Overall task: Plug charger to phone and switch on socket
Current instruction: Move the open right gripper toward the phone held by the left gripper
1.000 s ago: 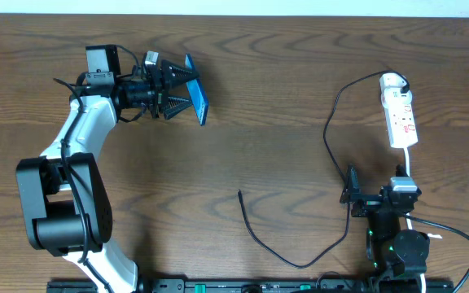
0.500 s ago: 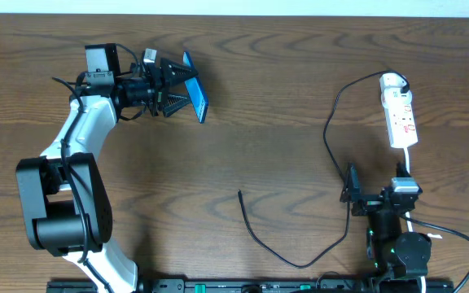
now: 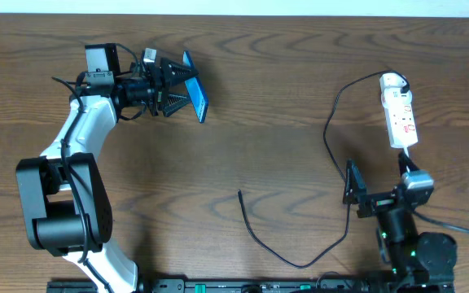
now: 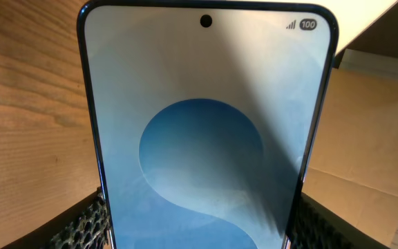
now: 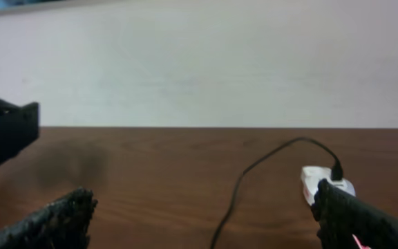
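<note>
My right pincer point(image 3: 350, 184) sits near the near right edge of the wooden table point(image 3: 283, 98). Its two fingers are spread wide apart and hold nothing. One thin black charger point(image 3: 325, 134) loops just beside it. The charger's free plug tip lies loose at the near middle, with bare wood all round. Farther off on the right lies one white socket point(image 3: 400, 112) with small red marks too small to read. The cable reaches a black plug at the socket's far end. At the far left, my left pincer point(image 3: 173, 88) is clamped on the one phone point(image 4: 206, 138), held on edge. Its blue screen shows signal bars and a badge reading "100". Wide open wood separates phone and plug tip.
</note>
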